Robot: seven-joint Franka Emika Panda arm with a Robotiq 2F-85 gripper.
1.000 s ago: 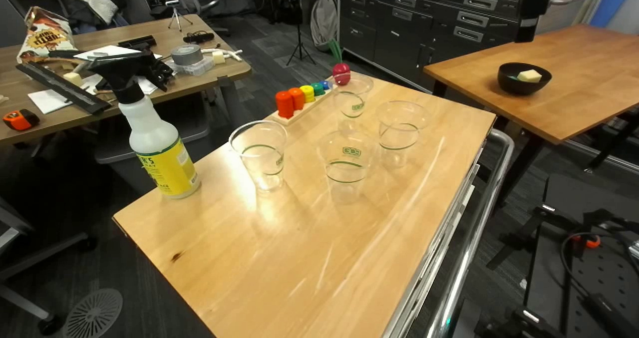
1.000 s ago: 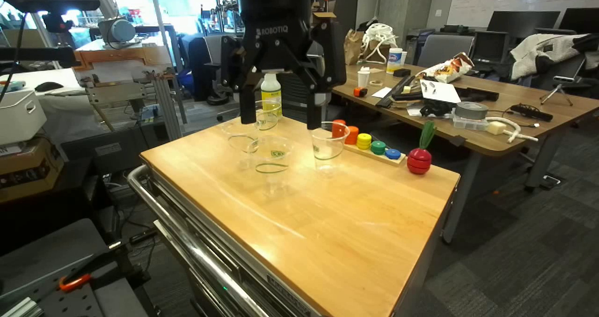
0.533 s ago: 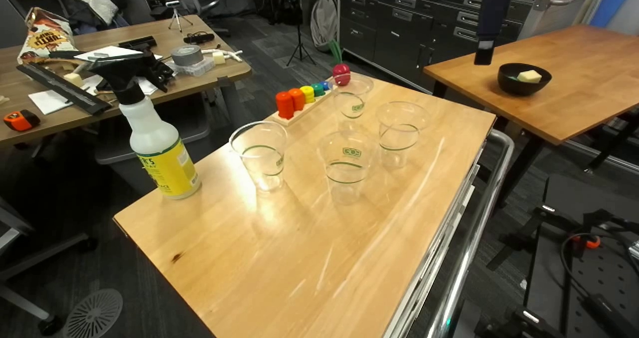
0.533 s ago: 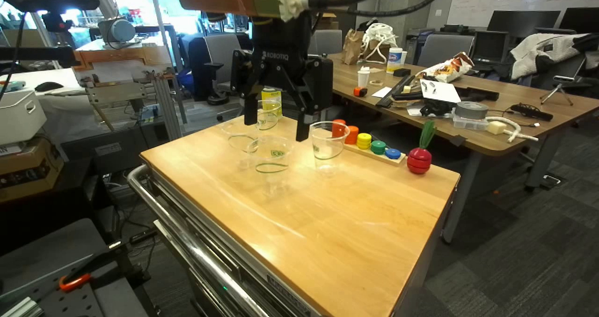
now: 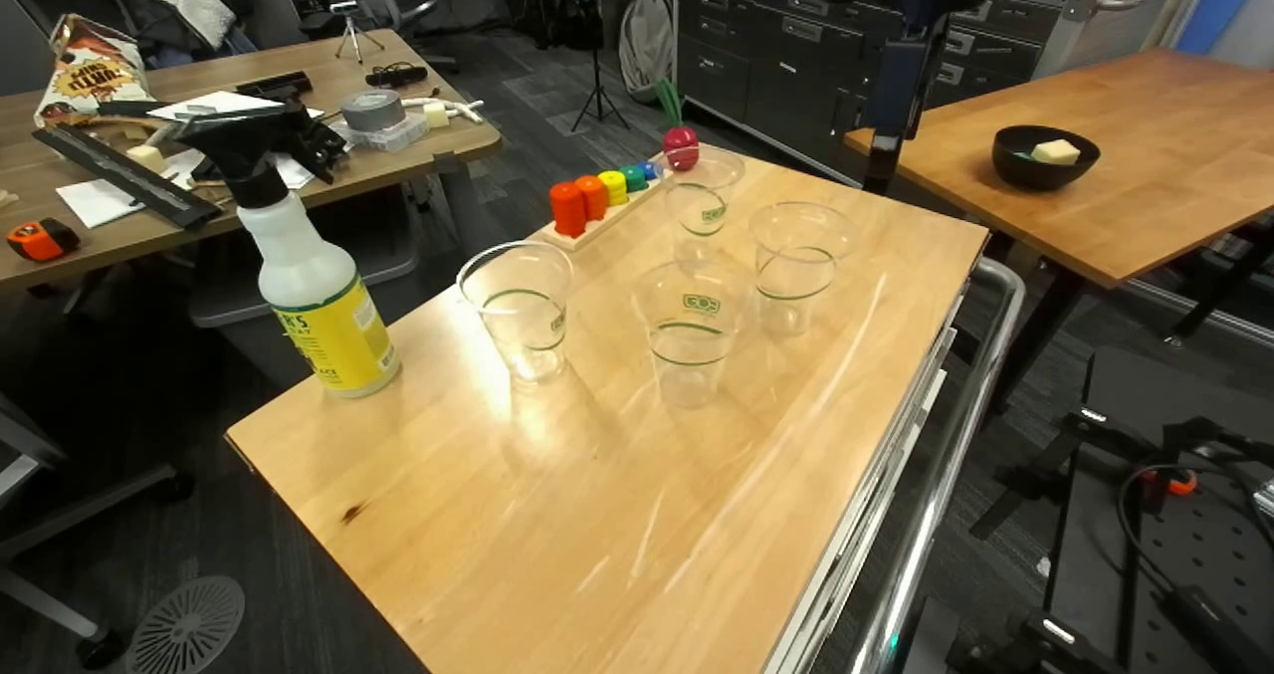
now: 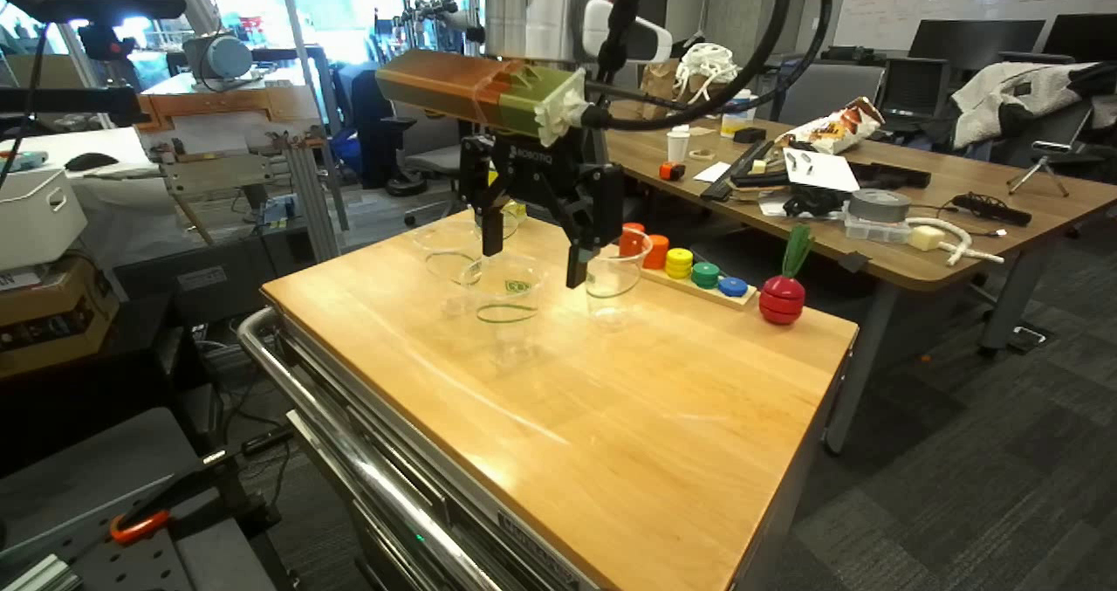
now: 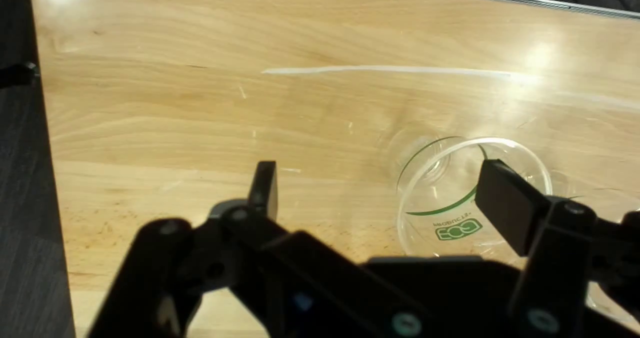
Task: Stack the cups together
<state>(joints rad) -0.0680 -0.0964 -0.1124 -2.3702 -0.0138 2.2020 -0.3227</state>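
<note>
Several clear cups with green bands stand upright and apart on the wooden cart top. In an exterior view they are a cup near the spray bottle point(image 5: 528, 331), a front cup point(image 5: 694, 350), a right cup point(image 5: 796, 271) and a back cup point(image 5: 702, 211). In an exterior view my gripper point(image 6: 534, 264) hangs open and empty, its fingertips near the cup beside the blocks point(image 6: 613, 290) and the front cup point(image 6: 510, 307). In the wrist view the gripper point(image 7: 377, 178) has widely spread jaws. A cup point(image 7: 457, 229) lies below, partly behind the right finger; another point(image 7: 607, 203) shows faintly at right.
The yellow spray bottle point(image 5: 338, 336) stands at a table corner. Coloured blocks point(image 5: 592, 201) on a wooden base and a red beet toy point(image 5: 681, 148) line one edge. A metal handle rail point(image 5: 955, 495) runs along the opposite edge. Cables point(image 6: 768, 67) hang from the arm.
My gripper has come down and, in an exterior view, moved left to the far edge of the cart top. It stays open. The cups have not moved.
</note>
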